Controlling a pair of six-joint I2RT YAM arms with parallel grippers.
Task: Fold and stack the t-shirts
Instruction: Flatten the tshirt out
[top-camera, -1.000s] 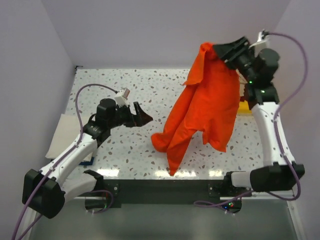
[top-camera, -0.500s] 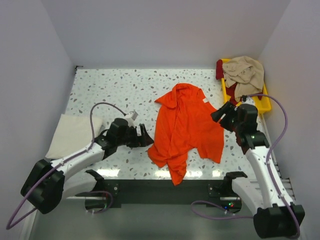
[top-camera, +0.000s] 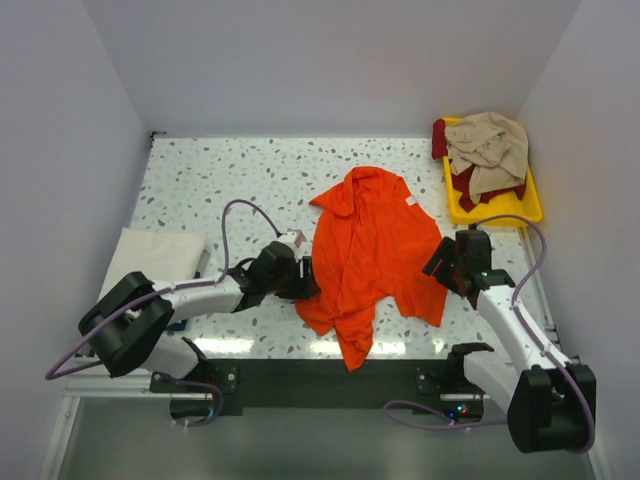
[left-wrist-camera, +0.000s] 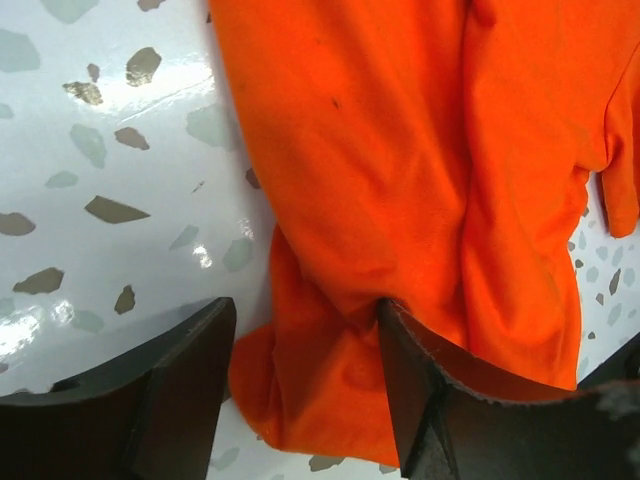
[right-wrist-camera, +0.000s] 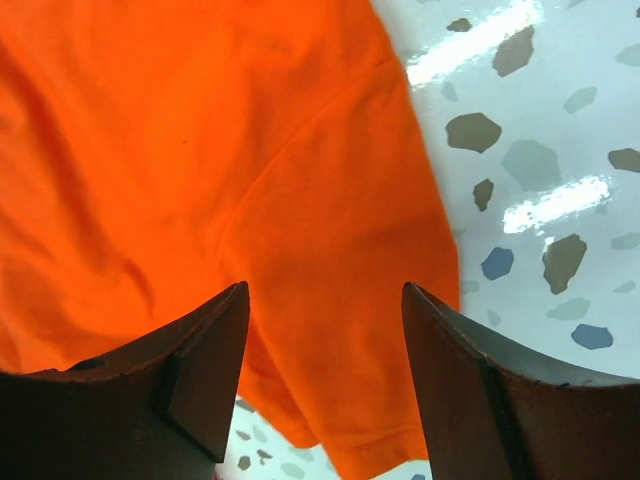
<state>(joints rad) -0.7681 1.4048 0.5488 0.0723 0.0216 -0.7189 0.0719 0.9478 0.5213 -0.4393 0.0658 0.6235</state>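
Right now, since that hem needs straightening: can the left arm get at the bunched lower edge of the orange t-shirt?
Probably yes. The left gripper sits right at the bunched edge of the orange t-shirt, jaws apart with cloth between them, and nothing lies in the way.

Orange tee (top-camera: 375, 250) lying rumpled on the worktop (top-camera: 220, 180) between the left hand (top-camera: 305, 280) and right hand (top-camera: 437, 262).
Collar away from both hands, hem bunched; beige tee (top-camera: 490, 145) and dark red tee (top-camera: 462, 180) heaped beyond the right hand, cream-white tee (top-camera: 150, 262) folded outside the left.
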